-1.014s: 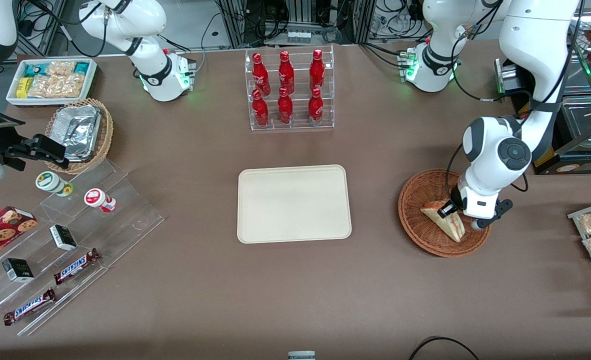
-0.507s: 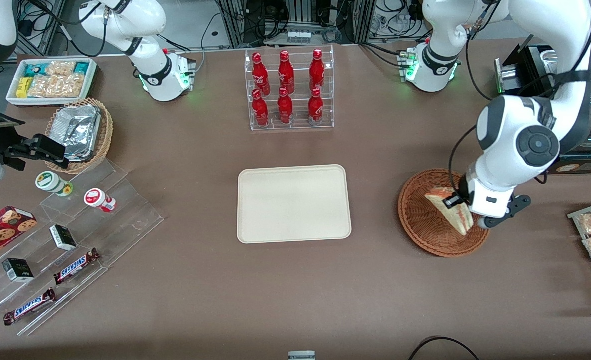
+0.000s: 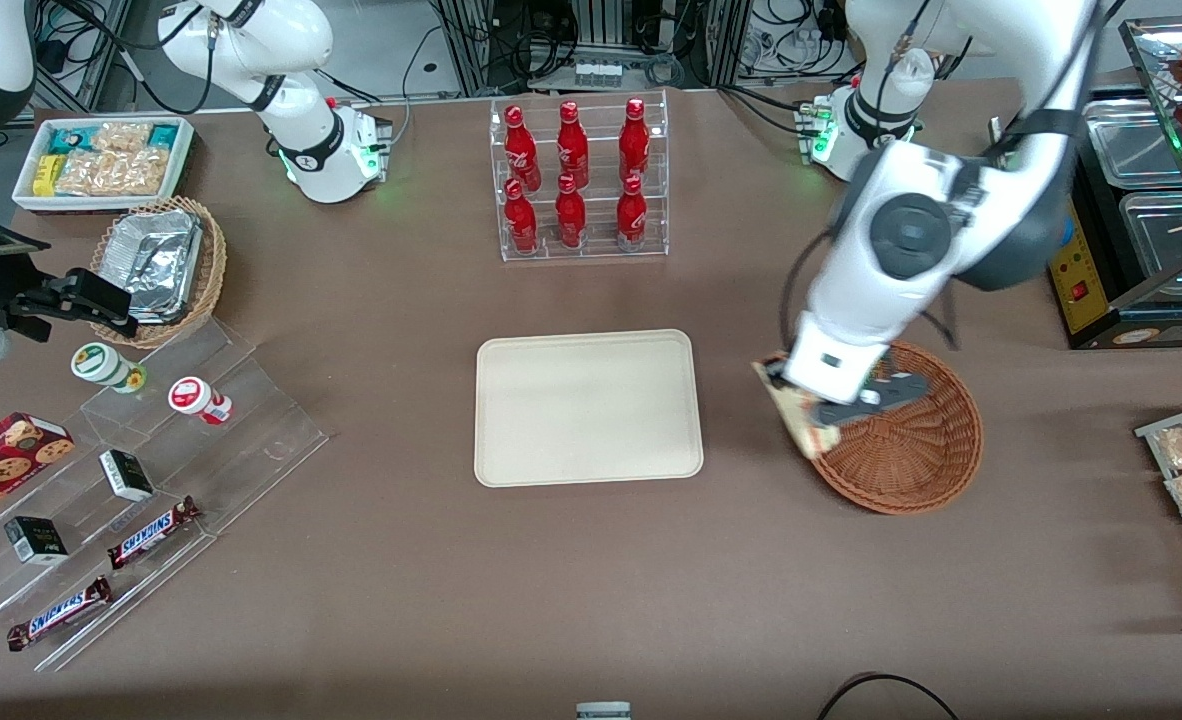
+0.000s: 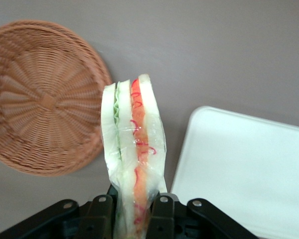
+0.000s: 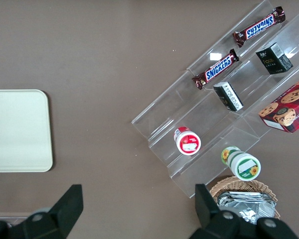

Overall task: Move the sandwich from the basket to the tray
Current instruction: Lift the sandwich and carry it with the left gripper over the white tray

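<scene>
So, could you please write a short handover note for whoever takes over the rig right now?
Pincer: shut on the sandwich, in the air above the table between the basket and the tray.
Sandwich: clear of the basket, hanging edge-on from the pincer, filling stripe visible.
Basket: nothing in it.
Tray: nothing on it.
Done: pick and lift out.
Left: carry the sandwich over the tray, lower it, release.

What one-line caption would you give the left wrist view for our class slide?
Gripper shut on the sandwich, held above the table between the empty basket and the tray.
</scene>
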